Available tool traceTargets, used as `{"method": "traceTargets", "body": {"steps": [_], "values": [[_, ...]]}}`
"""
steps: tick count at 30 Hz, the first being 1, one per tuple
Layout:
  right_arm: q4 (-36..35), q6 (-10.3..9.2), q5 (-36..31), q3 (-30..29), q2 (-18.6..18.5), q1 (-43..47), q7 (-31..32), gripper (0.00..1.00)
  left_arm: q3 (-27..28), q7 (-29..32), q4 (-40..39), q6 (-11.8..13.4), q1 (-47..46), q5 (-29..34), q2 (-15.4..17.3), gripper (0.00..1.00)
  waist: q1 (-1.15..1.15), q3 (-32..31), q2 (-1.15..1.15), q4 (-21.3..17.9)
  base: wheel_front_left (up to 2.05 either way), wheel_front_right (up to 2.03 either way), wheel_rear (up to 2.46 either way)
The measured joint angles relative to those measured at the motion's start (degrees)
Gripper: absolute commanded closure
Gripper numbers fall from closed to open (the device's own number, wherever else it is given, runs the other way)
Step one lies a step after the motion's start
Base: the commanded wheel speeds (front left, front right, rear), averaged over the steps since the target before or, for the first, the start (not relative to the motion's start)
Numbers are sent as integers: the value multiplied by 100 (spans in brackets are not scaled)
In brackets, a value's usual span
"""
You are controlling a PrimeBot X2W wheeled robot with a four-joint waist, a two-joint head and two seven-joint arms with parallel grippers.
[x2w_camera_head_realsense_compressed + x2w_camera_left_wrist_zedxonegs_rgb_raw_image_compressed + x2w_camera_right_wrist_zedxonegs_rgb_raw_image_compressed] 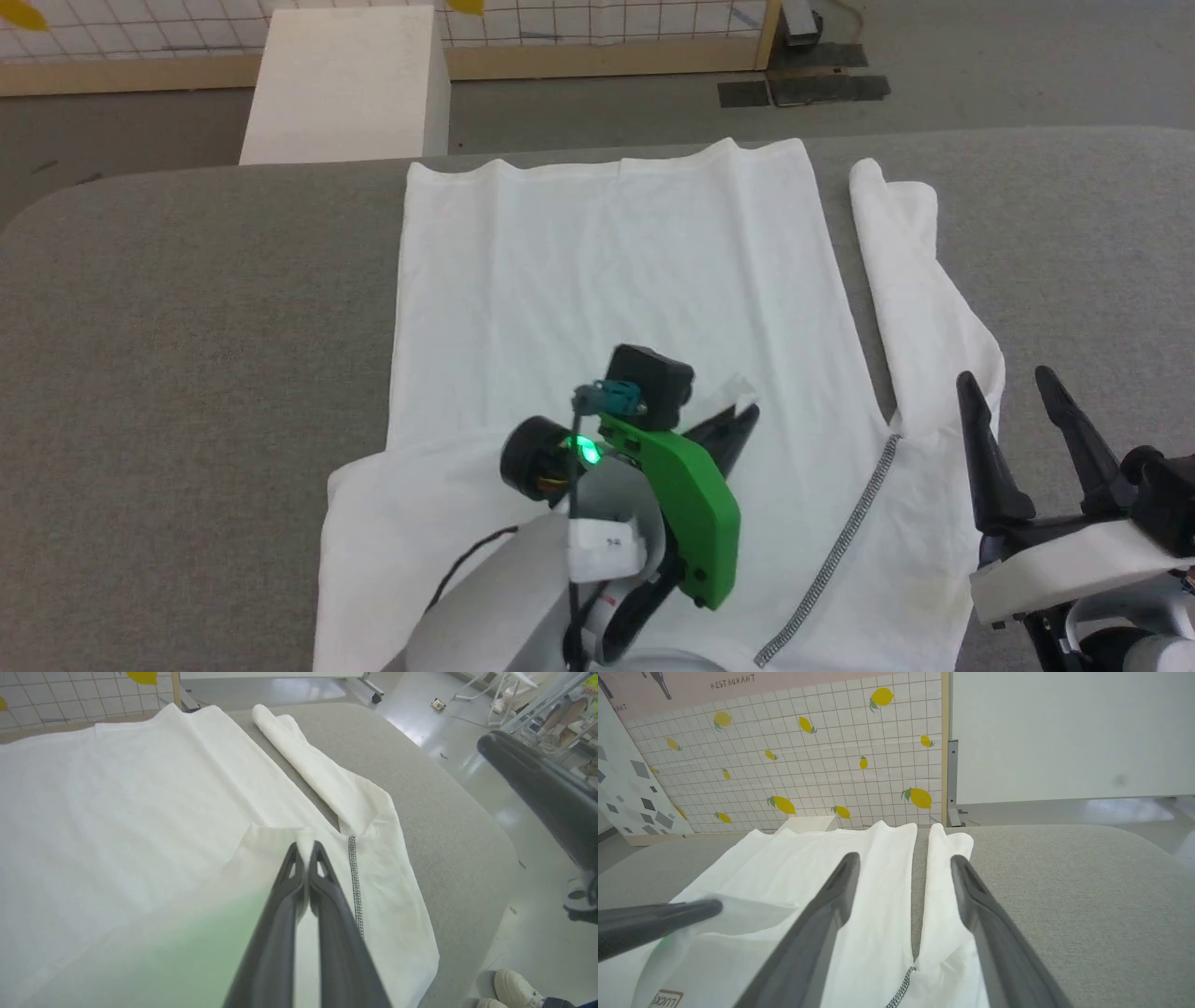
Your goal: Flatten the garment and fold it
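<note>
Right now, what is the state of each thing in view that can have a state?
garment: mostly spread flat on the grey table, one edge lifted.
left end effector: shut on the lifted edge of the garment.
right end effector: open, holding nothing, by the sleeve.

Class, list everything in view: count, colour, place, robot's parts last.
T-shirt: one, white, grey zigzag stitching, spread on the table.
Table: one, grey, under the T-shirt.
Box: one, white, beyond the table's far edge.
Wall panel: one, white grid with yellow lemons, behind the box.
Shoes: two, white, a person's, on floor beside table.
Left gripper: one, dark, shut on a T-shirt fold.
Right gripper: one, dark, open, above the sleeve.
</note>
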Motion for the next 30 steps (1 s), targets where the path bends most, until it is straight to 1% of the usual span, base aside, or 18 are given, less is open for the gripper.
{"method": "traceTargets", "body": {"steps": [3, 7, 15, 18, 19, 20, 21, 22, 23, 26, 28, 30], "values": [[-1, 0, -1, -73, 7, 0, -31, 0, -321, -63, 471, -182, -111, 83, -104, 100, 0, 43, 0, -128, 0, 0, 0], [3, 0, -4, -107, 14, -1, -108, 0, -617, -196, 1011, -361, -195, 175, -208, 100, 0, 118, 0, -325, 0, 0, 0], [120, 0, -31, -36, 23, -8, -222, 0, -1102, -271, 1806, -638, -257, 135, -266, 100, 0, 313, 0, -656, 0, 0, 0], [168, 0, -31, -26, 26, -9, -256, 0, -1249, -266, 2053, -781, -243, -37, -272, 100, 0, 380, 0, -705, 0, 0, 0], [187, 0, -31, -16, 26, -10, -256, 0, -1305, -260, 2107, -831, -242, -125, -271, 82, 0, 395, 0, -709, 0, 0, 0], [201, 0, -31, 1, 29, -16, -255, 0, -1366, -263, 2127, -869, -247, -167, -271, 47, 0, 401, 0, -701, 0, 0, 0], [205, 0, -31, 9, 31, -23, -255, 0, -1410, -264, 2119, -910, -247, -241, -272, 22, 0, 400, 0, -687, 0, 0, 0], [207, 0, -31, 3, 29, -24, -255, 0, -1447, -264, 2100, -958, -247, -322, -274, 4, 0, 397, 0, -670, 0, 0, 0], [208, 0, -31, -3, 25, -29, -254, 0, -1486, -264, 2075, -989, -247, -459, -276, 0, 0, 392, 0, -644, 0, 0, 0], [209, 0, -31, -13, -15, -49, -226, 0, -1463, -436, 1889, -1028, -258, -650, -277, 0, 0, 367, 0, -559, 0, 0, 0], [204, 0, -32, -30, -65, -75, -193, 0, -1312, -672, 1648, -1029, -280, -873, -282, 0, 0, 346, 0, -492, 0, 0, 0], [194, 0, -38, -75, -138, -110, -154, 0, -1102, -923, 1417, -1022, -334, -928, -286, 0, 0, 331, 0, -426, 0, 0, 0]]}}
